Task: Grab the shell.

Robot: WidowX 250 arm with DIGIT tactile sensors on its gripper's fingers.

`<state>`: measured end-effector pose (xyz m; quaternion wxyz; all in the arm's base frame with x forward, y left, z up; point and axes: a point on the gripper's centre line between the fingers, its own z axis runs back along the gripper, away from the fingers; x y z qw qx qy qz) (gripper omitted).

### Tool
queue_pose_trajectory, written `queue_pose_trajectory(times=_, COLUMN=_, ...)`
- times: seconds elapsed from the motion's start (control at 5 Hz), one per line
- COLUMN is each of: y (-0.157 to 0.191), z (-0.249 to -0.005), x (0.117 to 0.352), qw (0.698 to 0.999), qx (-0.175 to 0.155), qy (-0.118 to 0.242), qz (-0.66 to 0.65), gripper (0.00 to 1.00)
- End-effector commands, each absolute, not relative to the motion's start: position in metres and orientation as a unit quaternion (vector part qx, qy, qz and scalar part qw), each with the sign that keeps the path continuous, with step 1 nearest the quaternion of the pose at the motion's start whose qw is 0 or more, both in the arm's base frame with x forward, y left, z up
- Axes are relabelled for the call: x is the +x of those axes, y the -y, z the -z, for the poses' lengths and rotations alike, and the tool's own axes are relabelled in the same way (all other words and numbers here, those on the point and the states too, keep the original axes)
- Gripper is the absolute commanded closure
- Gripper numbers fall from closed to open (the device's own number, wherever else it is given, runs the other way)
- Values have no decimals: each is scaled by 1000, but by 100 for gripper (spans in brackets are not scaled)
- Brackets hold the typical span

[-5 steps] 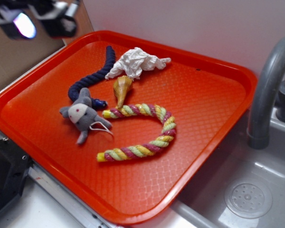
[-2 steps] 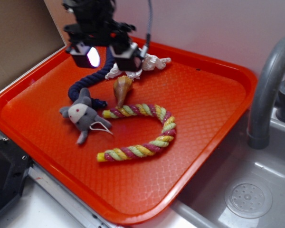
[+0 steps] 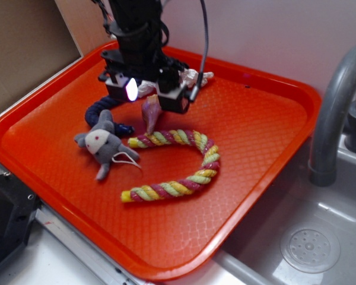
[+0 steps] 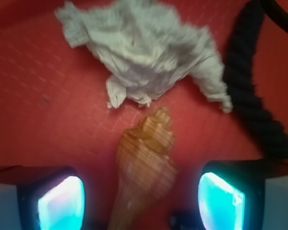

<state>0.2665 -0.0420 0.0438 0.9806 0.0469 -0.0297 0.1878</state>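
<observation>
Nearest to us in the exterior view, a striped rope toy in yellow, green and pink lies curled in a U on the orange tray, its open side facing left. Just left of its far end we see a grey plush mouse with a white face, its thin tail string trailing toward the rope. Beyond the mouse a dark blue rope runs away toward the far side of the tray; in the wrist view the same dark rope stretches along the right side. The shell lies just beyond the striped rope's far end, its pointed tip aimed at that rope end and its broad part under the gripper. From the wrist camera we see the shell lying flat on the tray between the two fingers, and one lit pad shows on the left and the other on the right. The gripper stands spread wide, with clear tray surface showing between each pad and the shell, so it grips nothing. The black arm rises from it toward the far left. Just beyond the shell lies a crumpled white paper wad, close to the shell's far end; whether they touch we cannot tell. In the exterior view the paper wad peeks out behind the gripper. To the right of the tray stands a grey faucet over a sink.
</observation>
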Motion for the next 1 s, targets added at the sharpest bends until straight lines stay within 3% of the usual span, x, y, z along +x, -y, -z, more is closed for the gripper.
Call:
queue_pose_trajectory(times=0.0, y=40, z=-30, x=277, qw=983, qx=66, qy=41, qz=-168, gripper=12)
queue_pose_trajectory(times=0.2, y=38, z=-32, x=274, qw=984, qx=54, qy=42, qz=-167, gripper=100)
queue_pose_trajectory(times=0.4, y=37, z=-36, x=270, qw=984, qx=54, qy=44, qz=-165, gripper=100)
queue_pose_trajectory(times=0.6, y=23, z=-83, x=269, qw=987, qx=48, qy=32, qz=-147, gripper=100)
queue_pose_trajectory(times=0.8, y=13, z=-132, x=270, qw=994, qx=17, qy=69, qz=-88, gripper=100)
